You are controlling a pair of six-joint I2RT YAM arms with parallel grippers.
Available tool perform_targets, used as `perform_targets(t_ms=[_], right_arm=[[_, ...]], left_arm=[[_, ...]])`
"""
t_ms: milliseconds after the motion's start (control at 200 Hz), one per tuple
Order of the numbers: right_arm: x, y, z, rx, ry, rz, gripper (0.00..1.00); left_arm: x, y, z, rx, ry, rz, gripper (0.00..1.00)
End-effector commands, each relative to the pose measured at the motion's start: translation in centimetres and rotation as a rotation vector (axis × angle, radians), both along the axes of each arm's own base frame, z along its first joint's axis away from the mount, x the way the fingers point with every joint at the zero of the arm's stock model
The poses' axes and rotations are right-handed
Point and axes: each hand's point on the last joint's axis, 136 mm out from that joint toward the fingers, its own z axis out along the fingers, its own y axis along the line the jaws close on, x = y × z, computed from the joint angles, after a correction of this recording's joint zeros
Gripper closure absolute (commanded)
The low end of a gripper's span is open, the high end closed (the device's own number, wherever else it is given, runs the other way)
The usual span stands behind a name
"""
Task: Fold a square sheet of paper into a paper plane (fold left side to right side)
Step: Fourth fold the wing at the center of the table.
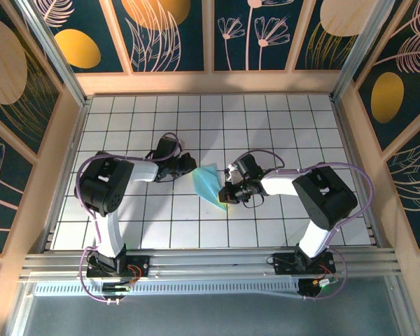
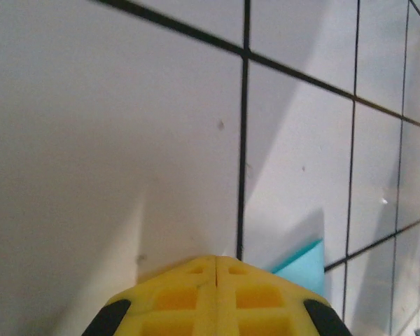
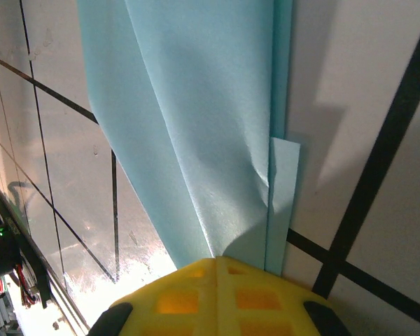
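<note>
1. Where the two grippers meet mid-table, the folded cyan paper (image 1: 208, 183) lies flat on white tiles (image 1: 126, 126).
2. Right gripper (image 1: 225, 199): fingers closed, tips touching the paper's near end; pinch undeterminable.
3. Left gripper (image 1: 190, 165): closed, empty, beside it.

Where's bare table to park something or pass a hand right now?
Free: the far rows of the white tiled table along the wooden back wall, and the near tiles between the left arm and right arm. Crowded: mid-table, where the left gripper and right gripper, both shut, flank the folded light-cyan paper sheet.
</note>
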Motion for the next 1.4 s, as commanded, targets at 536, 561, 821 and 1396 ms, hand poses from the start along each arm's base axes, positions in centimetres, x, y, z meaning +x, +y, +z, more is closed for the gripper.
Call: perform_targets(t_ms=[536,561,821,1396], right_arm=[[-2.5,-3.3,-3.7,-0.186,0.108,-0.040,1.00],[-2.5,-3.3,-3.7,-0.186,0.108,-0.040,1.00],[-1.8,-2.6,-2.4,-0.156,0.081,-0.044,1.00],[2.0,2.5,4.8,0.088,-0.049,-0.044,1.00]], left_arm=[[-6.7,-6.7,3.3,-0.092,-0.046,-0.168,1.00],[-6.8,-6.8,2.8,-0.090,-0.036,-0.172,1.00],[-6.9,-6.2,-0.9,-0.019,0.053,-0.145,1.00],[-7.3,-4.5,-2.7,0.089,0.099,-0.102,1.00]])
